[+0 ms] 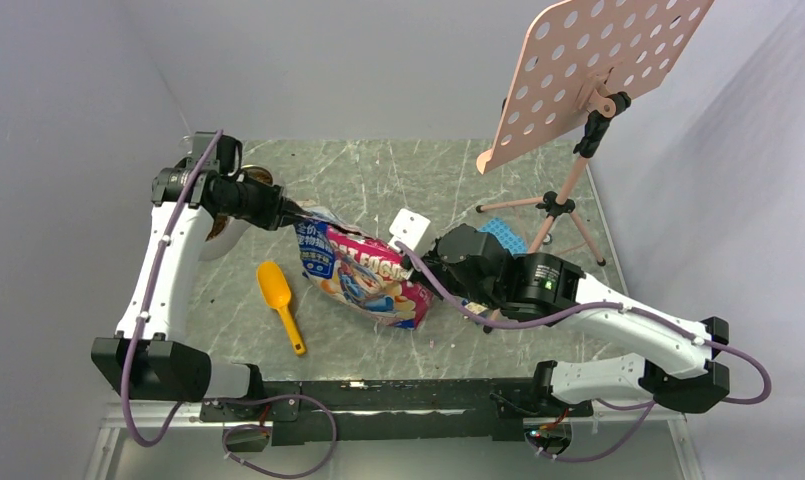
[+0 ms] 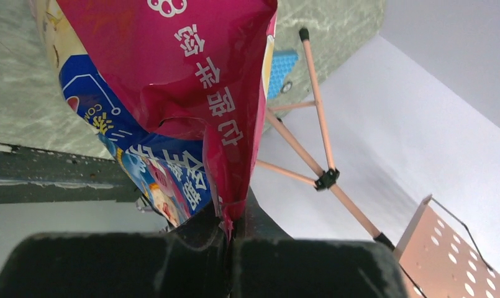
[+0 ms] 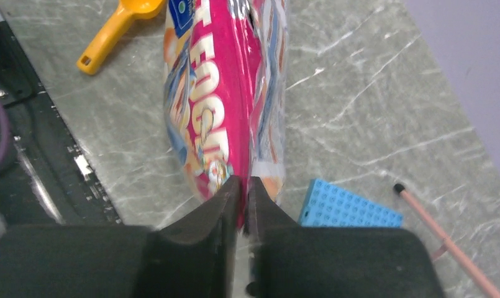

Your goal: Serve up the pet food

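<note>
The glossy pink cartoon-printed pouch (image 1: 363, 275) lies across the middle of the marble table, with a gripper at each end. My left gripper (image 1: 296, 218) is shut on its far-left end; in the left wrist view a pink edge (image 2: 191, 74) runs down between the closed fingers of that gripper (image 2: 235, 214). My right gripper (image 1: 418, 268) is just opening at the pouch's right end, and the right wrist view shows the pouch (image 3: 216, 93) between its jaws (image 3: 244, 186). The pet food itself is hidden. An orange-yellow scoop (image 1: 278, 295) lies on the table left of the pouch.
A bowl rim (image 1: 221, 240) shows partly under the left arm. A blue studded plate (image 1: 505, 237) lies behind the right gripper. A pink perforated stand (image 1: 598, 70) on a tripod (image 1: 555, 205) occupies the back right.
</note>
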Robot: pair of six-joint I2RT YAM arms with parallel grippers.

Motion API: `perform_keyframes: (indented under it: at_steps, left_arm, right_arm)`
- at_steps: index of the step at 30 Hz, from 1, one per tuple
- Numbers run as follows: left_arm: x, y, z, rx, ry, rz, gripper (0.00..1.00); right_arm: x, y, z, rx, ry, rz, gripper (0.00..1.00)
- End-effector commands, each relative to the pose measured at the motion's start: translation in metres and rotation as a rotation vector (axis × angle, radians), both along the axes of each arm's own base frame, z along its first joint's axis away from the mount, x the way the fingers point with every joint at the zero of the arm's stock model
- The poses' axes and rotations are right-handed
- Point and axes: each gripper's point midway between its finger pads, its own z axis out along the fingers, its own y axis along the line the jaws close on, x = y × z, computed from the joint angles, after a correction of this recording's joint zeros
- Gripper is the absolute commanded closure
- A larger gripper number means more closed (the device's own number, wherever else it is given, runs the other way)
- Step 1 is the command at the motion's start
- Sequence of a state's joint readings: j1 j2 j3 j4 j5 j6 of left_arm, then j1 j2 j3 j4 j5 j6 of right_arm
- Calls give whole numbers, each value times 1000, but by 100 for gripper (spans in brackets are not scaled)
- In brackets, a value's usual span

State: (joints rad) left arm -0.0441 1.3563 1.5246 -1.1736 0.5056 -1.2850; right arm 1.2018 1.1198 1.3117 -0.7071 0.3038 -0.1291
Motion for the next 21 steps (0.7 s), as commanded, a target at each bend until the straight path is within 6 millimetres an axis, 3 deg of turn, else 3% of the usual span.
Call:
perform_keyframes:
  at_steps: [1, 2, 5, 11, 15, 19, 21]
  left_arm:
    - [17, 30, 32, -24, -114, 221, 100]
    - [15, 28, 30, -34, -115, 223, 100]
    - [10, 23, 27, -44, -107, 210, 100]
    - [8, 21, 29, -57, -109, 216, 100]
    - [3, 22, 31, -60, -108, 223, 100]
    - [-2, 22, 29, -69, -95, 234, 100]
    - [-4, 22, 28, -73, -99, 241, 100]
  right_arm:
    - [-6, -13, 24, -38, 6, 19, 62]
    - [-1, -3, 32, -13, 3, 4, 43]
    - [19, 28, 47, 33, -3, -67, 4]
    - [44, 94, 44, -2, -2, -54, 0]
    - [57, 121, 27, -60, -18, -48, 0]
    - [75, 126, 15, -111, -57, -153, 1]
    - [84, 120, 11, -144, -80, -224, 7]
